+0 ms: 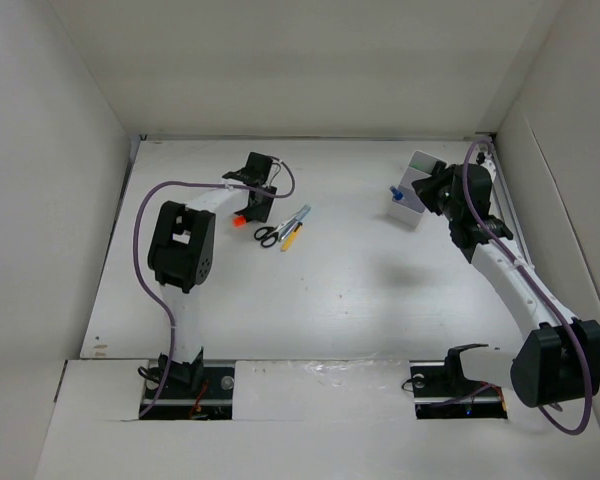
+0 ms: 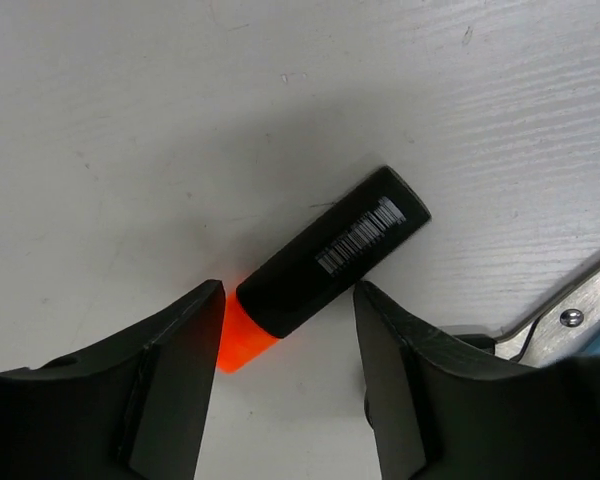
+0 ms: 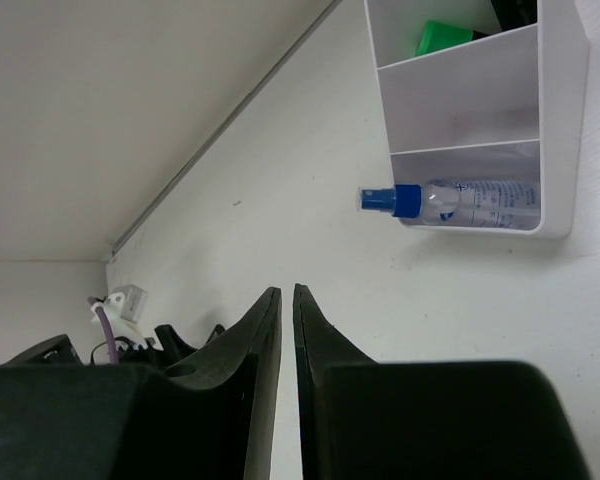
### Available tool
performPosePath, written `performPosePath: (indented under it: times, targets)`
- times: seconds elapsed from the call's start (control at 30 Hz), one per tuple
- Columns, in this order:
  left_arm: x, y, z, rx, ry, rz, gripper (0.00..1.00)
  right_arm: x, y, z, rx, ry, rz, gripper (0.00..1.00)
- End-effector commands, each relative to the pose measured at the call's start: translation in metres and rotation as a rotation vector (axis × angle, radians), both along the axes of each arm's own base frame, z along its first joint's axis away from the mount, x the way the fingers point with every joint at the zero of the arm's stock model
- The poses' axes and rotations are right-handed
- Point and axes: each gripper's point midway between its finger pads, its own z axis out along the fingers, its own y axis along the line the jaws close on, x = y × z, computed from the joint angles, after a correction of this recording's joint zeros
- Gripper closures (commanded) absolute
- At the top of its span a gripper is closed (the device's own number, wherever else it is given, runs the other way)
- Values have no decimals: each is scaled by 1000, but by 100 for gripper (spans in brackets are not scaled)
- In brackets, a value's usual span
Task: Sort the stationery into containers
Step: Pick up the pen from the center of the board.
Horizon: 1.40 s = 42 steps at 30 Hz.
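Tray (image 3: 565, 120): blue-capped bottle (image 3: 470, 200) in end compartment, cap overhanging the rim; green highlighter (image 3: 445, 38) two compartments along. Right gripper (image 3: 287, 300) nearly closed, empty. Left gripper (image 2: 288, 300) wide, straddling orange-tipped marker (image 2: 330, 255) on table (image 2: 130, 120).

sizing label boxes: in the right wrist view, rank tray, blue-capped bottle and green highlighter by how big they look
1. tray, largest, though the frame edge cuts it off
2. blue-capped bottle
3. green highlighter, only its end shows, so true size unsure
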Motion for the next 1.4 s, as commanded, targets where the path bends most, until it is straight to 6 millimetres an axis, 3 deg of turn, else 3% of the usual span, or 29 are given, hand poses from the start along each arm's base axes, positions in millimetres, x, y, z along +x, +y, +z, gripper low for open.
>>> performPosePath:
  times: [0.0, 0.23, 0.33, 0.43, 0.53, 0.63, 0.73, 0.77, 0.83, 0.87, 0.9, 0.93, 0.97, 1.0, 1.03, 1.07, 1.1, 1.13, 1.17, 1.23, 1.27, 1.37]
  targets:
    - [-6, 3, -14, 24, 32, 2, 50, 5, 0, 17, 6, -72, 5, 84]
    - [-9, 6, -30, 37, 52, 16, 92, 5, 2, 17, 18, -71, 11, 82]
    - [-4, 8, -18, 42, 11, 26, 100, 4, 5, 17, 24, -70, 31, 73]
    - [5, 8, 3, 40, -35, 48, 100, 4, 15, 13, 40, -58, 80, 60]
    - [21, 3, 52, -7, -133, 80, 100, 2, 30, 9, 49, -45, 175, 50]
    - [34, -17, 113, -141, -241, 74, 100, 1, 45, 14, 71, -62, 264, 44]
    - [27, -62, 159, -280, -330, -1, 100, -6, 62, 25, 102, -110, 385, 40]
    - [15, -87, 178, -392, -336, -43, 100, -12, 71, 30, 120, -124, 450, 39]
    - [0, -108, 186, -499, -326, -71, 100, -14, 80, 31, 135, -140, 509, 37]
    - [-7, -125, 212, -595, -381, -122, 100, -17, 86, 28, 143, -130, 535, 35]
    - [-18, -141, 218, -661, -386, -132, 100, -18, 91, 24, 148, -120, 556, 35]
    - [-31, -147, 200, -683, -351, -138, 99, -18, 93, 25, 152, -119, 569, 35]
    - [-36, -157, 222, -759, -421, -176, 99, -17, 99, 23, 154, -111, 582, 34]
    - [-47, -167, 222, -813, -410, -214, 99, -17, 102, 19, 146, -103, 594, 32]
    - [-61, -172, 199, -848, -356, -207, 99, -17, 113, 14, 153, -86, 625, 32]
    - [-67, -175, 196, -885, -347, -219, 99, -17, 119, 14, 144, -90, 643, 31]
    - [-73, -182, 211, -960, -385, -270, 98, -18, 126, 14, 149, -84, 669, 31]
    - [-79, -184, 209, -991, -383, -281, 98, -25, 137, 10, 152, -75, 717, 31]
    - [-87, -183, 185, -996, -338, -274, 98, -25, 143, 10, 152, -73, 731, 30]
    - [-97, -187, 195, -1071, -360, -311, 98, -31, 153, 14, 135, -91, 774, 28]
    - [-102, -187, 183, -1071, -343, -316, 98, -34, 160, 13, 132, -91, 782, 28]
    - [-105, -188, 182, -1093, -344, -331, 98, -39, 170, 16, 103, -110, 794, 27]
